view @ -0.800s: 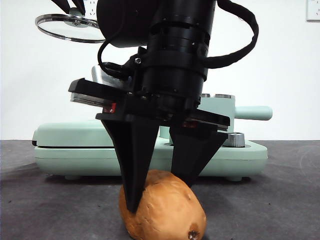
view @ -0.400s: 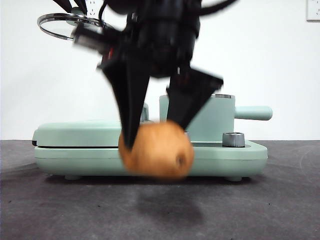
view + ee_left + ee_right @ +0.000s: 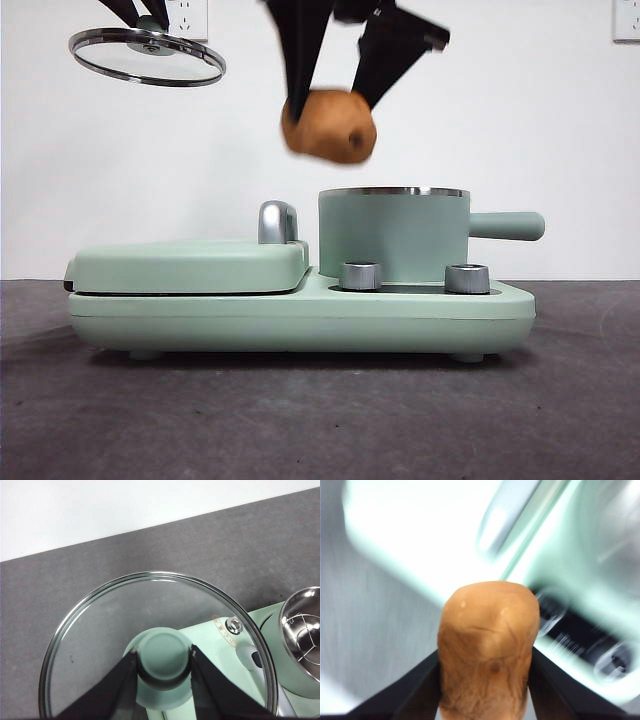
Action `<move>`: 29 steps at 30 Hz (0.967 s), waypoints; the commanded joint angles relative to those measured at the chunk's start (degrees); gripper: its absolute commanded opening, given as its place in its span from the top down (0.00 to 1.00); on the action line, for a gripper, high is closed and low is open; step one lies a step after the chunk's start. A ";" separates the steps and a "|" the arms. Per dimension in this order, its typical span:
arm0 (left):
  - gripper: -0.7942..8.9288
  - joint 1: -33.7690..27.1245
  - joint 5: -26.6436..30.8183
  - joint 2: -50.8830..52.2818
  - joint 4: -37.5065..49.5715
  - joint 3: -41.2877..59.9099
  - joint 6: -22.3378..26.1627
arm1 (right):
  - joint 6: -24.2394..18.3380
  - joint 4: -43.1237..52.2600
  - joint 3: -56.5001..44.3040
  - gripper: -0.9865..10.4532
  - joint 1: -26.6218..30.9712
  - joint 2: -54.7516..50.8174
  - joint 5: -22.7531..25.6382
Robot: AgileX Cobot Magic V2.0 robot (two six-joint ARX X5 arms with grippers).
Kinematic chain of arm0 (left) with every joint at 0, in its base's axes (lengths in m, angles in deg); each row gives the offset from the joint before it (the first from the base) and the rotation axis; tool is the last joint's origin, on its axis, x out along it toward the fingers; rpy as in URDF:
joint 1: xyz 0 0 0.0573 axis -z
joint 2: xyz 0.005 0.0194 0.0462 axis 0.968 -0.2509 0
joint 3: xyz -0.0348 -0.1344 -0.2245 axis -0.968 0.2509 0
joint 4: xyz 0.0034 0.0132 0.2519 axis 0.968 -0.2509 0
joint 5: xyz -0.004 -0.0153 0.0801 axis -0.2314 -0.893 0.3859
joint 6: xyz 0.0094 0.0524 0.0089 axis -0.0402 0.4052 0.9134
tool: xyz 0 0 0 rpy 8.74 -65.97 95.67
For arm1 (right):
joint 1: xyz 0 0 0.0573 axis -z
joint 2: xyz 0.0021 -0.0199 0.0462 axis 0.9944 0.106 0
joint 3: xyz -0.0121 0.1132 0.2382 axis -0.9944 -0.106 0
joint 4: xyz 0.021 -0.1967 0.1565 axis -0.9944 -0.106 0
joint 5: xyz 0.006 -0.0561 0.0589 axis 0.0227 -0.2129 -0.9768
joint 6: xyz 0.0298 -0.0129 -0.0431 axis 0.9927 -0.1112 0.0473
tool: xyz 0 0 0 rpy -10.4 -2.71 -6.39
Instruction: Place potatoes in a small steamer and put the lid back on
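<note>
Front view: the potato [image 3: 329, 126] is held in the air, above and just short of the small steamer [image 3: 393, 234], not yet over its opening.
Right gripper [image 3: 340, 95]: pinched on the potato's flanks.
Left gripper [image 3: 164, 666]: clamped on the knob of the lid [image 3: 155, 645], held high and aside.
Handling: the potato is judged firm, fairly heavy and rough-skinned, so slipping seems unlikely; it is best gripped across the middle.
Lid: glass, judged fragile, best taken by the knob.

Potato [image 3: 329, 126] aloft between right gripper [image 3: 335, 95] jaws, above and just left of small steamer [image 3: 393, 234]. Lid [image 3: 147, 55] high at far left, knob in left gripper [image 3: 163, 666]. Griddle cover [image 3: 190, 265] left of steamer, both on one base [image 3: 300, 318].
</note>
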 commanded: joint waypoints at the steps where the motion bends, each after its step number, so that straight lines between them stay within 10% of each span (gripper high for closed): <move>1: 0.90 0.13 -0.22 -0.35 1.01 -2.12 -0.15 | -1.53 0.83 5.35 0.77 2.93 2.25 0.42; 14: 0.90 0.13 -0.24 -1.55 1.16 -2.10 -0.17 | -7.58 -7.23 25.79 0.77 14.38 18.43 0.31; 29: 0.90 0.13 -0.24 -3.48 1.20 -2.10 -0.17 | -10.23 -7.32 27.65 0.77 16.72 26.23 -0.92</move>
